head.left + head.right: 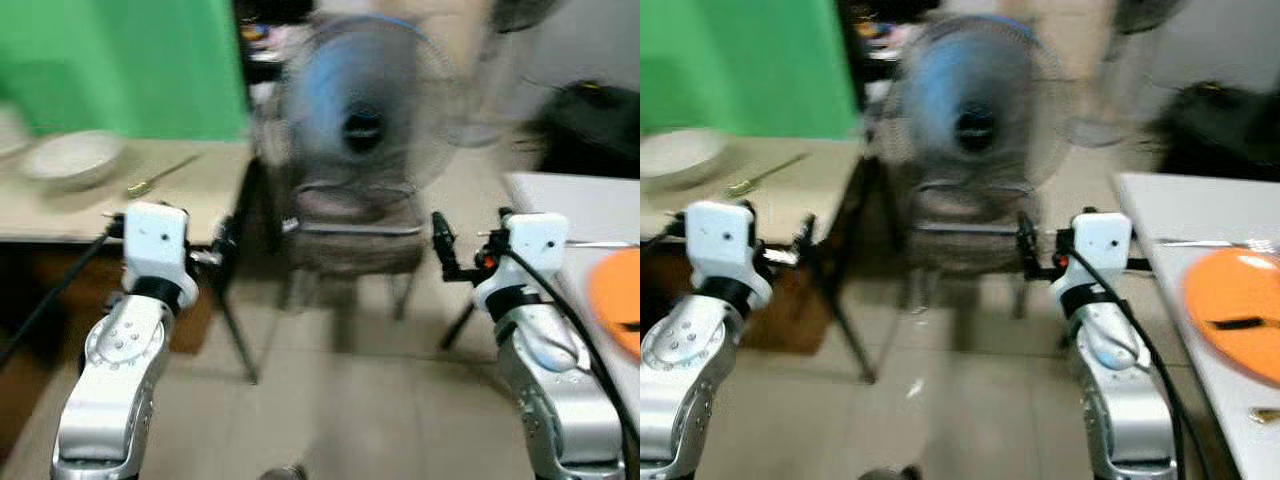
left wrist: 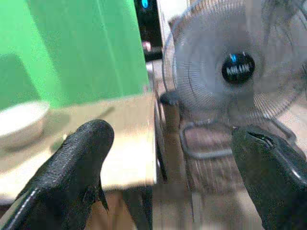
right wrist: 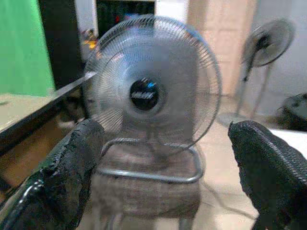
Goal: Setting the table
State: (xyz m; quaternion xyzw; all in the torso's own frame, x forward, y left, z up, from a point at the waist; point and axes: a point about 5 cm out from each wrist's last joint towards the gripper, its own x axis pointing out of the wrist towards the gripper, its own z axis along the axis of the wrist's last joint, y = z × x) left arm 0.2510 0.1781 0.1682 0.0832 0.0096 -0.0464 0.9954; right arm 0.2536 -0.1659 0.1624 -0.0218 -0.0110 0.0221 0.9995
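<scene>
From the left eye, blurred, a tiled floor runs ahead to a fan [image 1: 362, 105] on a chair [image 1: 355, 235], with a green screen behind on the left. A beige counter [image 1: 200, 195] stands to the left and carries a bowl [image 1: 72, 158] and a long utensil [image 1: 160, 175], its long axis running diagonally away from the robot. The left hand [image 1: 222, 250] hangs just off that counter's near corner, so it is the nearer arm for those. A white counter [image 1: 590, 205] lies to the right.

From the right eye, the white counter bears an orange plate [image 1: 1240, 305]; the right hand [image 1: 1028, 245] is raised near its inner edge, over the floor.

From the left wrist, the left fingers [image 2: 79, 165] are spread wide, holding nothing, with the bowl beyond them.

From the right wrist, the right fingers [image 3: 72, 175] are also spread and empty, framing the fan.
</scene>
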